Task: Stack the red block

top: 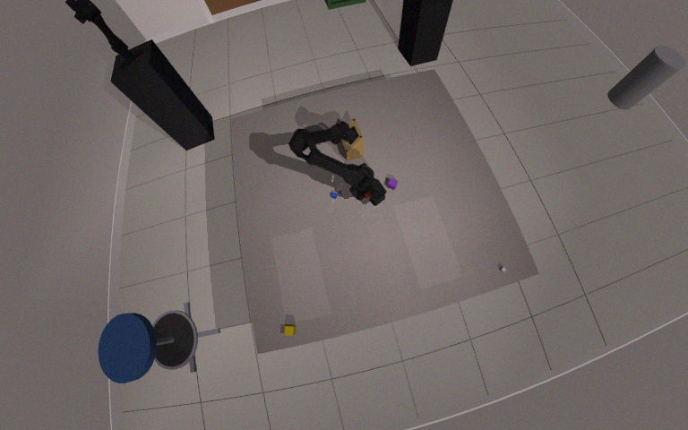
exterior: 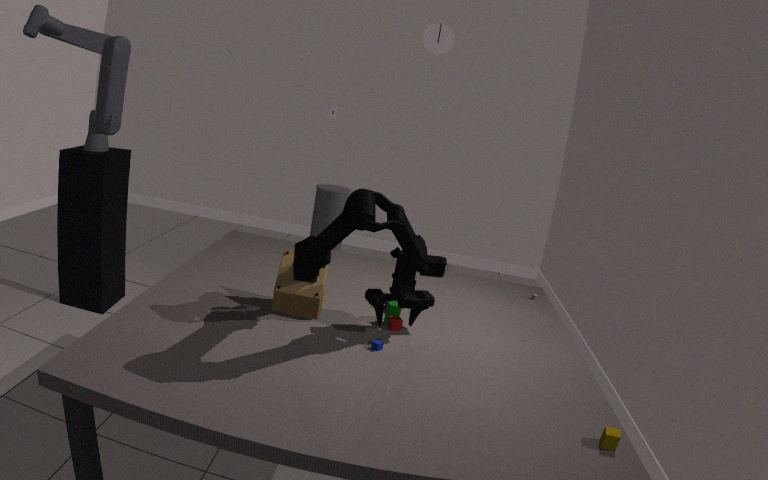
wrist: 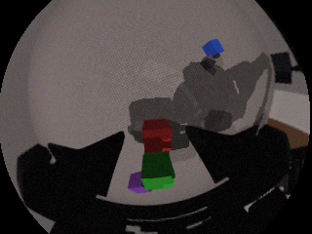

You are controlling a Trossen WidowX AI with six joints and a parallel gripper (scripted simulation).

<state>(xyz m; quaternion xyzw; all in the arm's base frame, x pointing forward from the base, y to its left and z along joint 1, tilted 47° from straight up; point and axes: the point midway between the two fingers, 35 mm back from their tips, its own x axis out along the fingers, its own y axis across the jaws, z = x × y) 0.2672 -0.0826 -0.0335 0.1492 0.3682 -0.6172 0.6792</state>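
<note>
The red block (exterior: pixel 394 323) sits on the worktop (exterior: pixel 464 390), touching the green tower (exterior: pixel 391 309) just behind it. The pincer (exterior: pixel 398 321) straddles both, fingers wide apart, gripping nothing. A blue cube (exterior: pixel 377 344) lies near at seven o'clock.

Grey table (exterior: pixel 464 396) — carries red block (exterior: pixel 394 323), blue cube (exterior: pixel 377 344), yellow cube (exterior: pixel 609 438), tan arm base (exterior: pixel 300 294).
</note>
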